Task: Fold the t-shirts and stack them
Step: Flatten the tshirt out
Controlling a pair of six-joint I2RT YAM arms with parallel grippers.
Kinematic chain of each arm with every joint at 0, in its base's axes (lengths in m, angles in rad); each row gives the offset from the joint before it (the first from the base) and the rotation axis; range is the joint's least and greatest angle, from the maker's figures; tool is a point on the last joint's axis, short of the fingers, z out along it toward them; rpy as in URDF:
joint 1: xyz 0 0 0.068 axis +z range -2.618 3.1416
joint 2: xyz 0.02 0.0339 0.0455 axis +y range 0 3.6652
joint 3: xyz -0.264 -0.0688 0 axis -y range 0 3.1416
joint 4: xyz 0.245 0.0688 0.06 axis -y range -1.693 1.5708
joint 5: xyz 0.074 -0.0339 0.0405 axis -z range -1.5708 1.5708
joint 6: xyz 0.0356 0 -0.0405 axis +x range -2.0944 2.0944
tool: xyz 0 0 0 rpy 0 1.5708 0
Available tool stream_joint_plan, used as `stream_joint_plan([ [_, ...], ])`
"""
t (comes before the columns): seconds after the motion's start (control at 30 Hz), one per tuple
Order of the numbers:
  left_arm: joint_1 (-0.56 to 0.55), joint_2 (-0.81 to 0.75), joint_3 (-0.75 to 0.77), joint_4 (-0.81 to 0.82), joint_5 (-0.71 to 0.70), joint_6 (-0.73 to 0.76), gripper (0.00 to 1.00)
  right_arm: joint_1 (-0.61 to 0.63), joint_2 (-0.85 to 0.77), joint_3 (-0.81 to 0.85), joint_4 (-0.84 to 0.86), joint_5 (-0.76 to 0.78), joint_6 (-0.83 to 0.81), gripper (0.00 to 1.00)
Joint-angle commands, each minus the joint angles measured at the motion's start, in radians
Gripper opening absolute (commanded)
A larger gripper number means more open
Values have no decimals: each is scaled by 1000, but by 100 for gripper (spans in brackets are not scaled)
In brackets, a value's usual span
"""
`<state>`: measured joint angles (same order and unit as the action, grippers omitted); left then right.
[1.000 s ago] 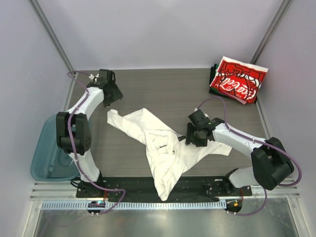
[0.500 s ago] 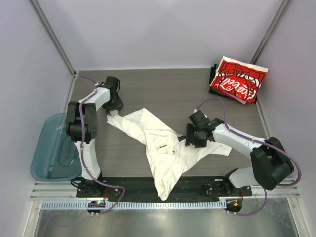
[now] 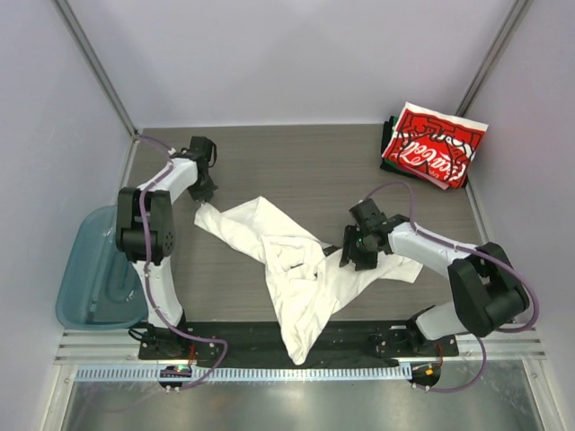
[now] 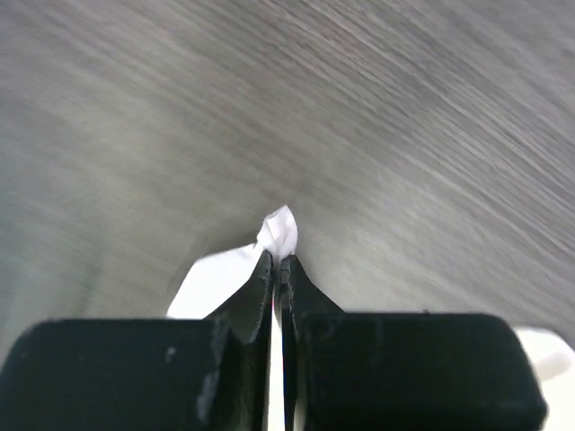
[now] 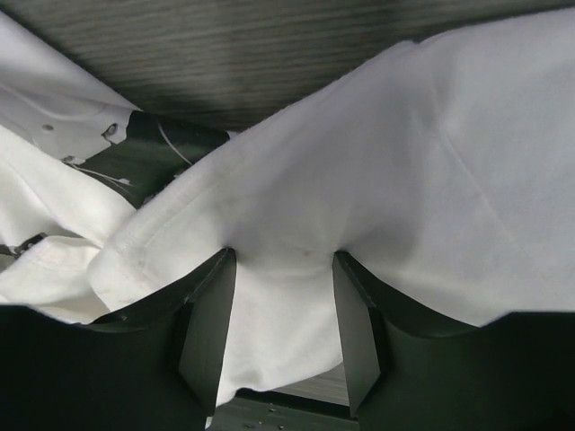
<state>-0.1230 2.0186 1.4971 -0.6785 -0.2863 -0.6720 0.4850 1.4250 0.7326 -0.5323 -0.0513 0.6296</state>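
A white t-shirt with a dark print lies crumpled across the middle of the table, its lower end hanging over the front rail. My left gripper sits at its far-left corner; in the left wrist view that gripper is shut on a small tuft of the white cloth. Over the shirt's right part is my right gripper. In its wrist view this gripper stands open, with a fold of the white shirt filling the gap between its fingers. A folded red t-shirt with white script tops a stack at the back right.
A teal plastic bin sits off the table's left edge beside the left arm. A dark folded shirt shows under the red one. The black front rail runs between the arm bases. Walls close in on both sides.
My left gripper came down from the back-left corner to the shirt's left tip and shut on it. My right gripper narrowed slightly around the fold and shifted a little right.
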Motion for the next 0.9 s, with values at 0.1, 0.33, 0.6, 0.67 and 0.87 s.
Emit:
stream_joint_plan([
  [0.1,6,-372,-38,-101,-57,29,0,-106,218,68,130,-35,-76,51],
  [0.33,8,-752,-282,-164,-11,8,0,-148,533,532,60,-90,-134,45],
  [0.6,6,-1147,-596,-151,131,-3,0,-109,536,960,-106,-75,-206,55],
  [0.67,8,-1185,-624,-158,133,15,0,-70,431,923,-110,-10,-211,58],
  [0.87,5,-1199,-652,-132,167,40,0,150,267,696,-112,80,-145,53],
])
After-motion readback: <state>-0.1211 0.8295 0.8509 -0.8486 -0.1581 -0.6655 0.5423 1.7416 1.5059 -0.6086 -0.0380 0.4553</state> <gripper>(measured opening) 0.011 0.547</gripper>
